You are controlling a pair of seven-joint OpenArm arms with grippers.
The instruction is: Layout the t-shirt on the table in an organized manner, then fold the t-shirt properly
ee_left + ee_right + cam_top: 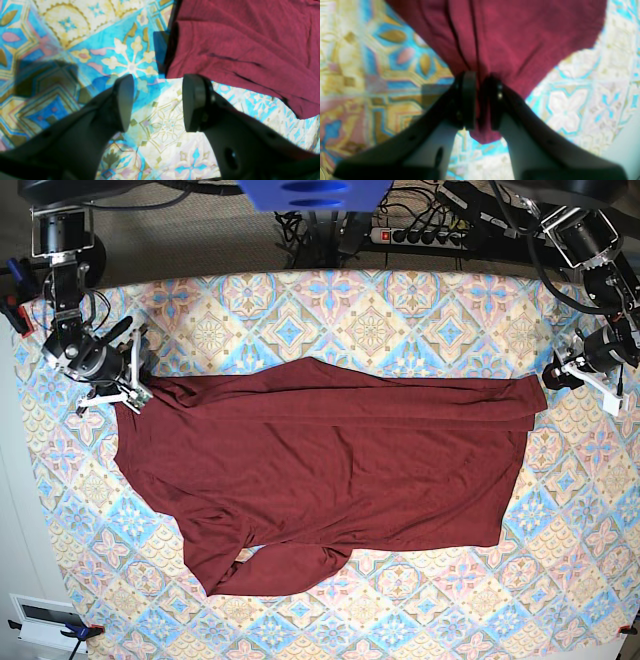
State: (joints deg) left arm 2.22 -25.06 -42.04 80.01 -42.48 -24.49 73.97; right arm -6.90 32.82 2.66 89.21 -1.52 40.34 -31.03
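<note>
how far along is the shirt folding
Early on. The t-shirt lies spread across the table, with one long edge already turned over along the top. The right gripper pinches a bunch of fabric at one end; the left gripper is open over bare tablecloth beside the other end, holding nothing. The lower sleeve is rumpled, and folding the shirt into a compact shape remains.

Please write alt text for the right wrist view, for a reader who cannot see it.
The right gripper pinches a bunched fold of the dark red t-shirt, its jaws close together, above the table with its pastel tile-patterned cloth.
</note>
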